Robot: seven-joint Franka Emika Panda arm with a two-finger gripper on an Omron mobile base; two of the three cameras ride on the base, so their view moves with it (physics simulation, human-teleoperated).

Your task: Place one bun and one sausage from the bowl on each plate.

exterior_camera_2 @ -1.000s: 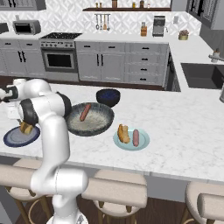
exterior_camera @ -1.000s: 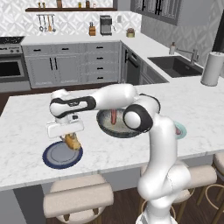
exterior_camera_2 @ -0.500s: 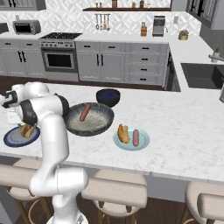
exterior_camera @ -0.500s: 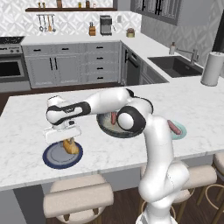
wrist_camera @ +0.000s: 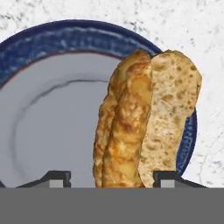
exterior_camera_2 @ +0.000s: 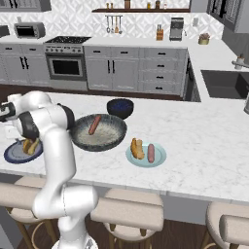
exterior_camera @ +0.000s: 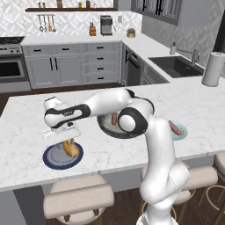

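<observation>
One white counter (exterior_camera_2: 204, 146) holds one big grey bowl (exterior_camera_2: 99, 138) with one sausage (exterior_camera_2: 94, 125). Two plates: the teal one (exterior_camera_2: 158, 158) has a bun and sausage, the navy one (exterior_camera: 55, 159) one bun (exterior_camera: 70, 148). The claw (exterior_camera: 66, 139) fingers stand apart around that bun.

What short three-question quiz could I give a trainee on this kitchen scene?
1. True or false: the teal plate holds both a bun and a sausage.
2. What food lies in the grey bowl?
3. The bun under the gripper lies on: A) the counter, B) the navy plate, C) the blue bowl.

Key: 1 true; 2 one sausage; 3 B.
</observation>
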